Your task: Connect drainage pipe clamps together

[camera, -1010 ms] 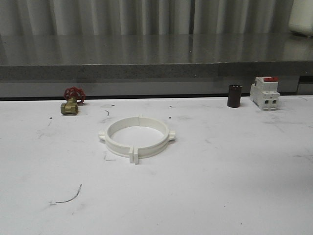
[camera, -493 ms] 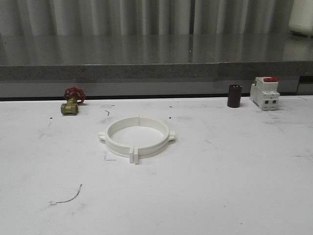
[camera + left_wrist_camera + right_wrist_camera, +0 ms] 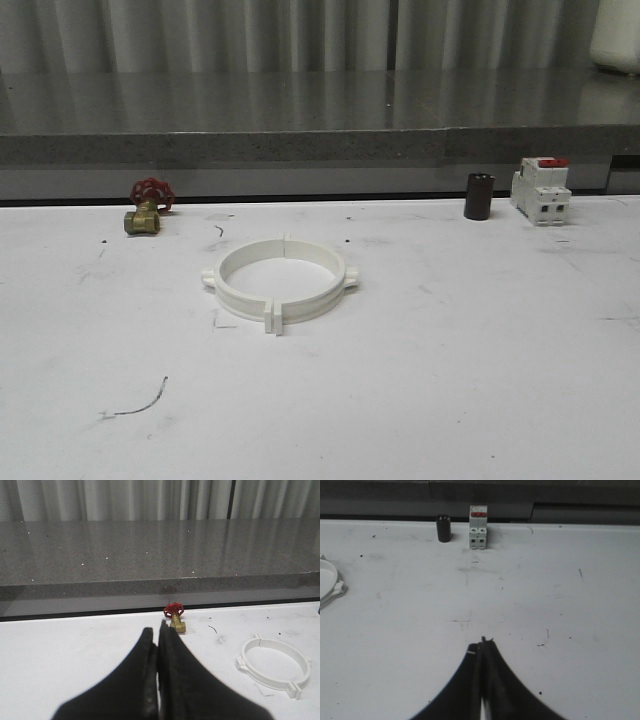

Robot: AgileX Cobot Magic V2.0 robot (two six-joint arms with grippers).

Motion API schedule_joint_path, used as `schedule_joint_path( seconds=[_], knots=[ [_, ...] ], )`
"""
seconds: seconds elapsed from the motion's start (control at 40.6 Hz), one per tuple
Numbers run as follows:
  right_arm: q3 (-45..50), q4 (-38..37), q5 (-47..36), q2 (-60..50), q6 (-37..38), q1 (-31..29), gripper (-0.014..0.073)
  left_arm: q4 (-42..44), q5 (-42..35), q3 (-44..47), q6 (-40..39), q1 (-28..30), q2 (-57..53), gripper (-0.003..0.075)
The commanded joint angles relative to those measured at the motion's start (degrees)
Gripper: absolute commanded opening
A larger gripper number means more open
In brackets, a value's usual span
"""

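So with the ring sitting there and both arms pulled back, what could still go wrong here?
The two drainage pipe clamps form a ring, but seams show at the front and back tabs; whether they are locked is unclear, so lifting may split them. Both the left gripper and right gripper are shut and must open before any regrasp.

The white drainage pipe clamps point(image 3: 281, 279) lie flat, joined as a ring.

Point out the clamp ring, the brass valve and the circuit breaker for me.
clamp ring point(image 3: 318, 297), front view, on its near right wall.
brass valve point(image 3: 142, 221), front view, on its brass body below the red handwheel.
circuit breaker point(image 3: 541, 196), front view, on its white front face.
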Motion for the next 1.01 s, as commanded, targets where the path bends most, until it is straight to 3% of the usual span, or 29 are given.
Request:
schedule_joint_path(
  seconds=[0.0, 0.985],
  knots=[
    [1.6, -1.87, -6.05, -4.43, -0.7, -0.38, -0.0113, 0.53, -4.47, -1.3, 0.03, 0.05, 0.59, -0.002],
    [4.34, -1.88, -9.13, -8.15, -0.7, -0.38, -0.0113, 0.53, -4.47, -1.3, 0.03, 0.05, 0.59, -0.002]
  ],
)
